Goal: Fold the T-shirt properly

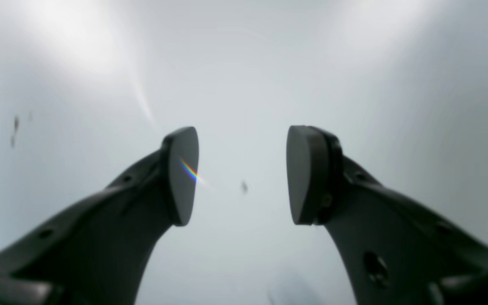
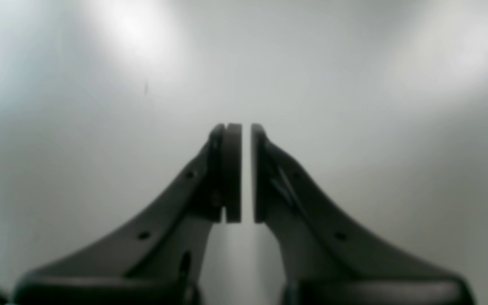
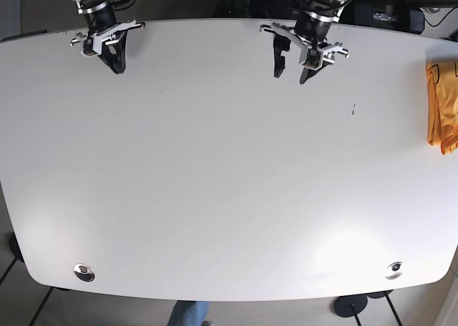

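- Your T-shirt (image 3: 441, 106) is the orange bundle at the far right edge of the white surface (image 3: 215, 197) in the base view; part of it seems to run off the frame, so you cannot see its full extent.
- Taking the T-shirt as your landmark: the left claw (image 3: 295, 60) hangs nearer to it but not close, back along the far edge of the surface. The right claw (image 3: 114, 54) is well apart from it, near the opposite far corner.
- The left claw (image 1: 242, 176) is released, its two pads spread wide with only bare surface between them.
- The right claw (image 2: 246, 173) is almost clenched, a thin slit of light left between the pads and nothing held.
- Neither wrist view shows any cloth, so you have no close look at the garment yet.
- Expect the shirt to be light, soft and limp: it will likely sag, drag and bunch rather than keep a shape.
- It looks already folded and set aside, so you can probably leave it where it is.
- Only if it needs refolding, pinch a visible edge or corner of the fabric, ideally a single layer; a hem or shoulder is a likely hold, though you cannot tell them apart here.
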